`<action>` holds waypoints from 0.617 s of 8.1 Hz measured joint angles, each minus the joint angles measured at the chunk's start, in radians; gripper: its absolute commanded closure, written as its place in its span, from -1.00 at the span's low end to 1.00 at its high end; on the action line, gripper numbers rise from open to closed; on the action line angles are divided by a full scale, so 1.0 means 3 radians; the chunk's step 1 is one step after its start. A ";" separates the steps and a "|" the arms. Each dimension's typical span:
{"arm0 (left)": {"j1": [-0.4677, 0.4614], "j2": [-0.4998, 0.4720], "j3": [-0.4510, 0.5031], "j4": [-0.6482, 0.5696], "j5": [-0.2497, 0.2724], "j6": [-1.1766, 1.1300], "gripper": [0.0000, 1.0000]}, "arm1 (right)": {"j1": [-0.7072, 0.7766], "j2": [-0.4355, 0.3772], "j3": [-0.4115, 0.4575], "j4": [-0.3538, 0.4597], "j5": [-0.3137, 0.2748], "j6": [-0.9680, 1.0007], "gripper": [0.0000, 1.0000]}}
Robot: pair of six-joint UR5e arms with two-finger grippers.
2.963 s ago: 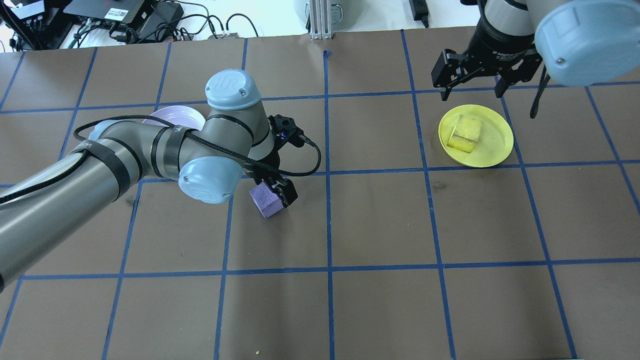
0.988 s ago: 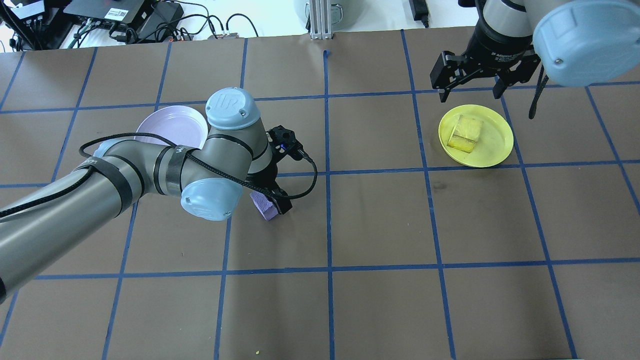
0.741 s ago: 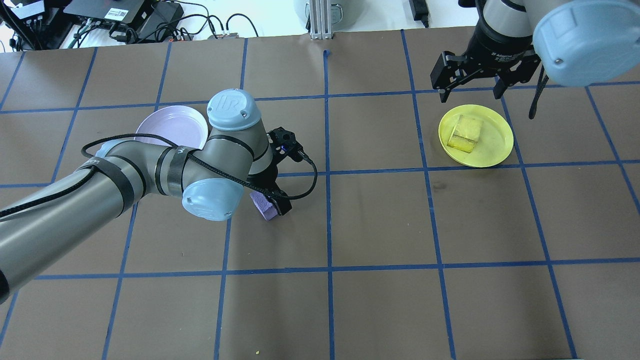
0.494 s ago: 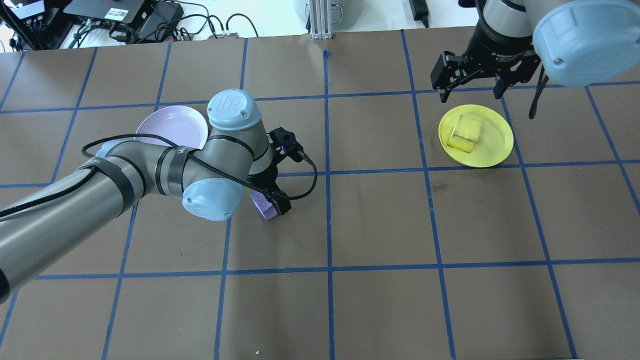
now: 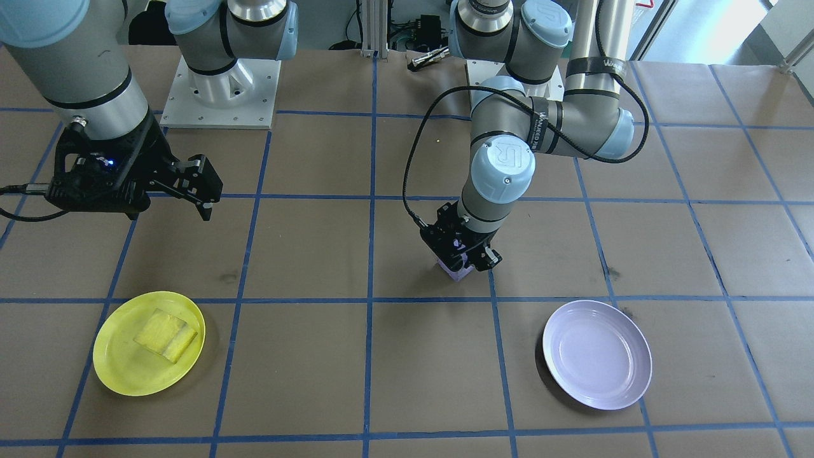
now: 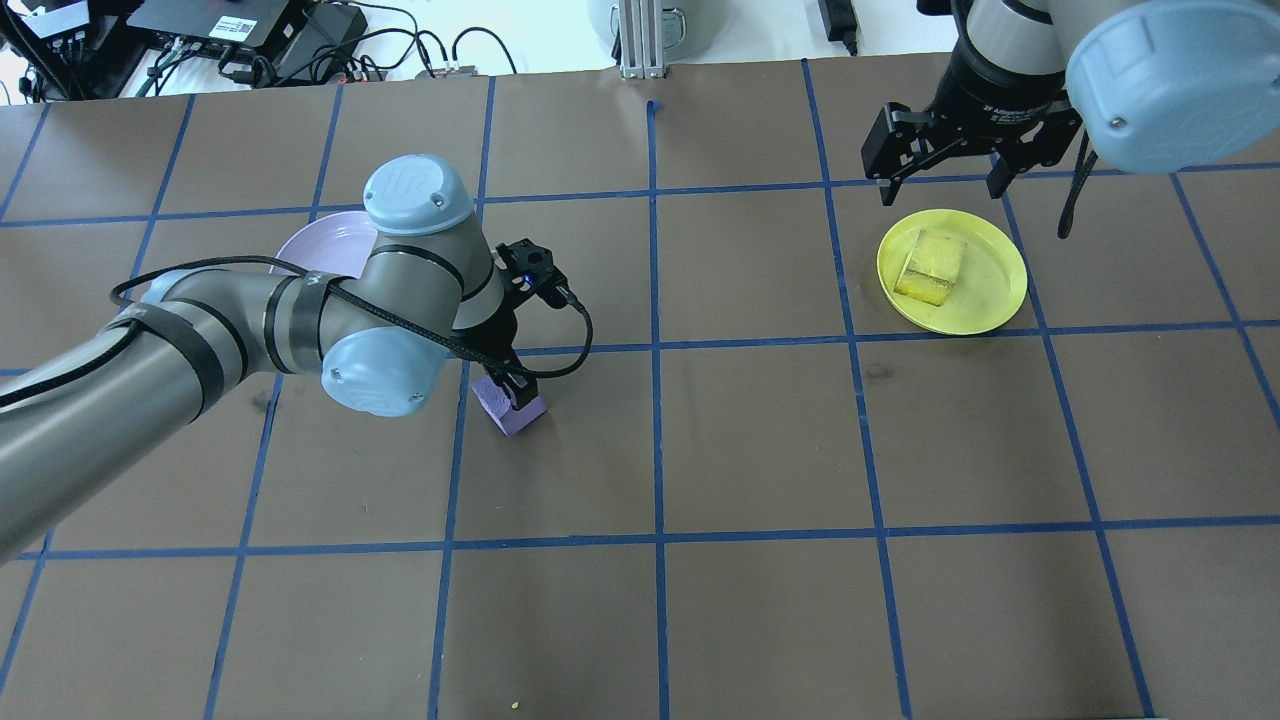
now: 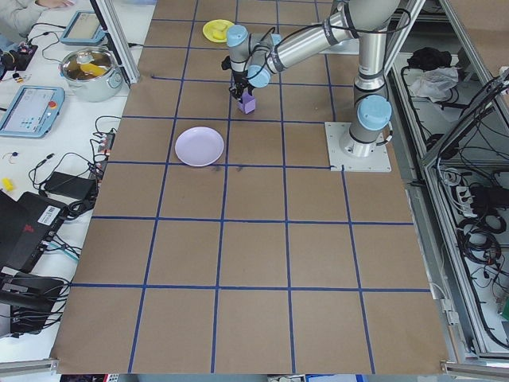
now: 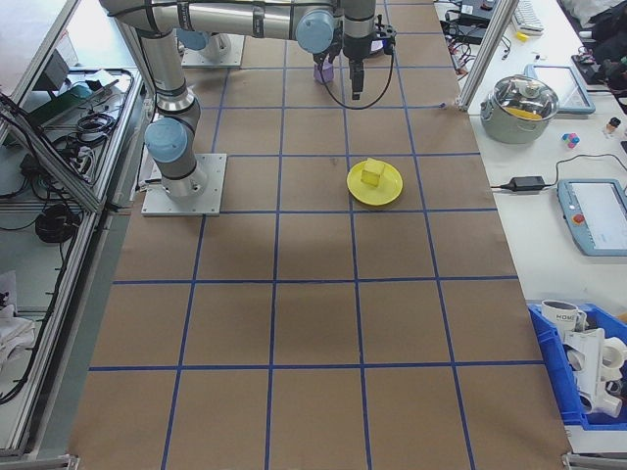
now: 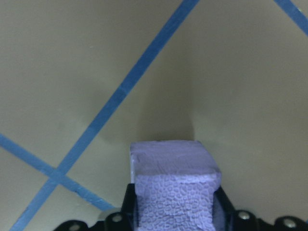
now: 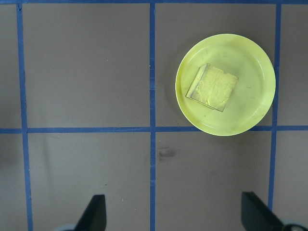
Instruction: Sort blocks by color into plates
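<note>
Pinching the purple block (image 6: 512, 410) between its fingers — the left pincer (image 6: 508, 396) — above the table.

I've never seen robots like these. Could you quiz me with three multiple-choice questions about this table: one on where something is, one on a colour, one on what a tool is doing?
1. Where is the yellow block?
A. On the yellow plate
B. On the bare table
C. In the right tool

2. What colour is the plate with nothing on it?
A. Yellow
B. Lavender
C. Blue

3. What is the left tool doing?
A. Hanging open
B. Gripping the purple block
C. Gripping a plate

Answers:
1 A: the block lies inside the plate's rim.
2 B: the lavender plate holds nothing.
3 B: the left wrist view shows fingers either side of the block.
</note>
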 measured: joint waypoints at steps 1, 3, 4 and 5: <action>0.0091 0.0038 0.0116 -0.0125 0.0004 -0.0031 1.00 | 0.0000 0.0000 0.0000 -0.0002 -0.0001 0.0000 -1.00; 0.0247 0.0098 0.0775 -0.0797 0.0004 -0.0422 1.00 | 0.0000 0.0000 0.0000 0.0000 -0.0003 0.0000 -1.00; 0.0363 0.0074 0.1174 -0.1145 0.0002 -0.0591 0.96 | 0.0000 0.0000 0.0000 0.0000 -0.0003 0.0000 -1.00; 0.0540 0.0030 0.1463 -0.1351 0.0002 -0.0705 0.96 | 0.0000 0.0002 0.0000 0.0000 -0.0003 0.0000 -1.00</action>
